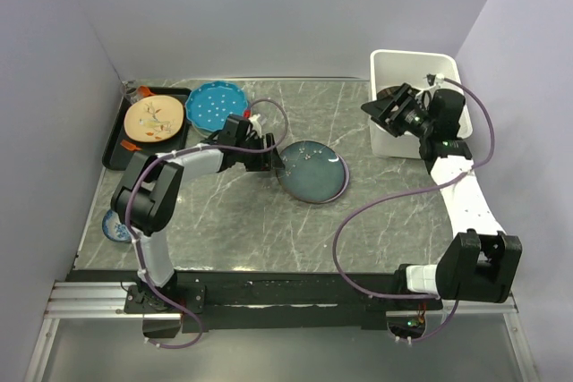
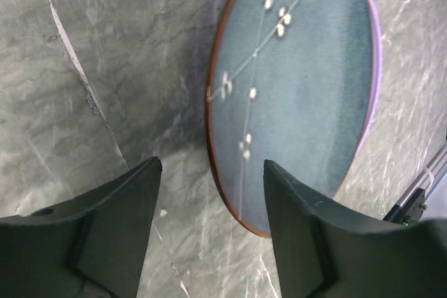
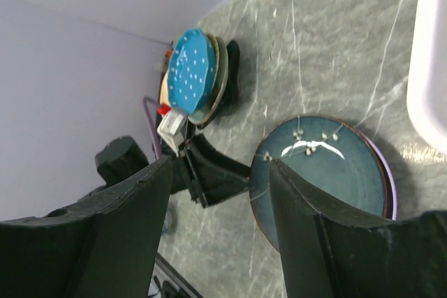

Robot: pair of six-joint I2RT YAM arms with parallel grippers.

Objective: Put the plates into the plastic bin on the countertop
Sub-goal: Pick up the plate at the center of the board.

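Glossy round blue-grey plate (image 1: 312, 170) flat at centre on veined stone countertop (image 1: 376, 212), rim just before spread, empty left gripper (image 1: 269, 157); right gripper (image 1: 387, 106), also spread, at smooth white plastic bin (image 1: 416, 64), upper right.

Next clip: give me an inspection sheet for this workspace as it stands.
Surface: grey veined countertop, no spills seen.
Job's things: dark blue-grey plate mid-counter, lavender rim beneath; teal dotted plate beside cream plate on black tray; plastic bin far right.
Clutter: small blue item behind left arm, unclear.
Grippers: left gripper open at blue-grey plate's rim; right gripper open over bin.
Cables: purple cable loops across countertop.
Surroundings: pale walls, three sides.
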